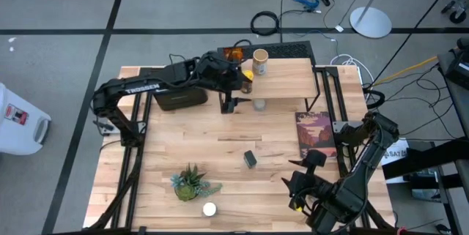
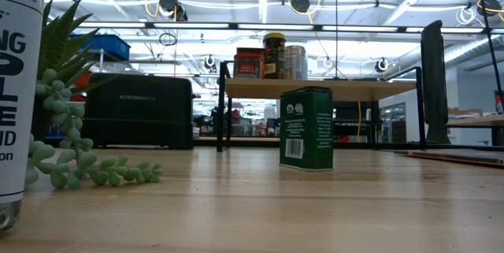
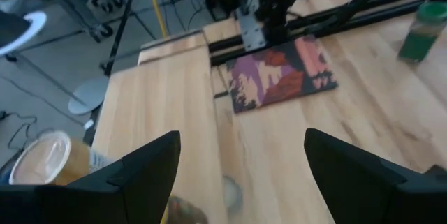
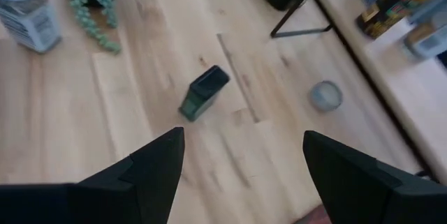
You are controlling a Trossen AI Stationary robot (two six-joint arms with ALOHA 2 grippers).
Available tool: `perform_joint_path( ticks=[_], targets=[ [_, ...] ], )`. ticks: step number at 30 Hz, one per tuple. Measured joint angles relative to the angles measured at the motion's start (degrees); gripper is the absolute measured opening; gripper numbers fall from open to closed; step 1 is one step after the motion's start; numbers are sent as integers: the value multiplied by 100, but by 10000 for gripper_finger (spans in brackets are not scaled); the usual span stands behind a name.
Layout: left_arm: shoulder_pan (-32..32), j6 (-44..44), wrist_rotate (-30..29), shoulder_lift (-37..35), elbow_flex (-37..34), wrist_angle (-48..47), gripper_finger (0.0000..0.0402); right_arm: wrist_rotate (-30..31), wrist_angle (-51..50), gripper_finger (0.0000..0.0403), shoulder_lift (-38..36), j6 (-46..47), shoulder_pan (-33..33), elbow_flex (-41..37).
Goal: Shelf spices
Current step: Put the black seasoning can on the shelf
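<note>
The shelf [image 1: 293, 77] stands at the table's far side, its plank top [image 3: 167, 91] on a black wire frame. On the plank stand a red tin [image 2: 249, 62], an amber jar [image 2: 274, 54] and a tan-lidded jar [image 1: 259, 61]. My left gripper [image 3: 241, 175] hovers open above the shelf's left end [image 1: 238, 75], touching nothing. A dark green square tin [image 1: 250, 159] stands upright mid-table. A small grey-topped jar [image 1: 259, 104] sits on the table before the shelf. A white-capped shaker [image 1: 209, 209] stands near the front edge. My right gripper [image 4: 243, 175] hangs open above the near right part of the table [image 1: 299, 184].
A black toaster [image 1: 179, 97] stands left of the shelf. A green potted plant [image 1: 192, 184] sits near the front left, beside the shaker. A flat picture book [image 1: 316, 134] lies at the right. Bare tabletop lies around the green tin [image 4: 204, 93].
</note>
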Motion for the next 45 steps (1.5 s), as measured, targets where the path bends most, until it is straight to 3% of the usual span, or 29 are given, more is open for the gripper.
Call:
perform_joint_path(
  ticks=[15, 22, 27, 37, 45],
  targets=[
    [-668, -456, -471, -256, 0, -283, 316, 230, -106, 279, -242, -1495, -162, 0],
    [-1050, -833, -543, -254, 0, -460, 316, 942, -103, 279, -501, -2253, -260, 0],
    [-1401, -894, -1245, -252, 0, -440, 316, 1174, -98, 279, -761, -2958, -429, 0],
    [-1993, -906, -2109, -252, 0, 68, 315, 1186, -72, 279, -1517, -3834, -616, 0],
    [-2270, -1559, -2214, -248, 0, 221, 315, 663, 53, 279, -1973, -4064, -527, 0]
  ],
)
